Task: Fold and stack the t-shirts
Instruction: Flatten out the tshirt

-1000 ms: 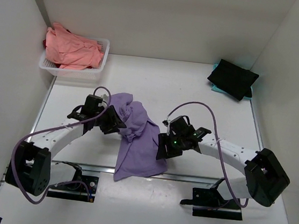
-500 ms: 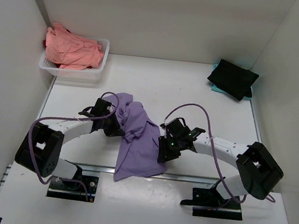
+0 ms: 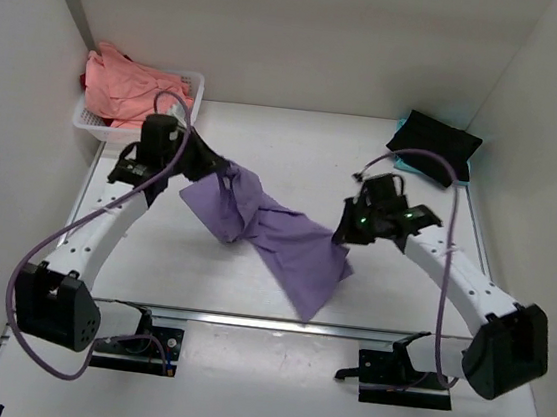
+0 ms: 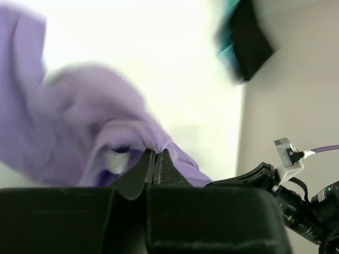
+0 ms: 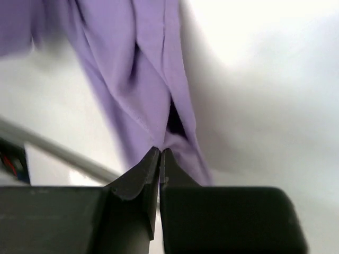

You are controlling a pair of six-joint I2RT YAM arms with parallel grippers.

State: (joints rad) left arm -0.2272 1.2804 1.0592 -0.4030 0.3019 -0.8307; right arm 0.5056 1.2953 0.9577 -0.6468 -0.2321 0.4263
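Note:
The lavender-purple t-shirt hangs slack and bunched between both arms above the middle of the table. My left gripper is shut on its upper left edge; the left wrist view shows cloth pinched at the fingertips. My right gripper is shut on the shirt's right edge, with cloth bunched at its tips. Salmon-pink t-shirts fill the basket at the back left. A black t-shirt lies folded on a teal one at the back right.
The white lattice basket stands in the back left corner against the wall. White walls close in the table on three sides. A metal rail runs along the near edge by the arm bases.
Both grippers closed on the purple shirt, then rose and moved apart, the left toward the back left, the right to the right. The shirt went from a crumpled heap to a partly lifted, still slack and folded cloth.

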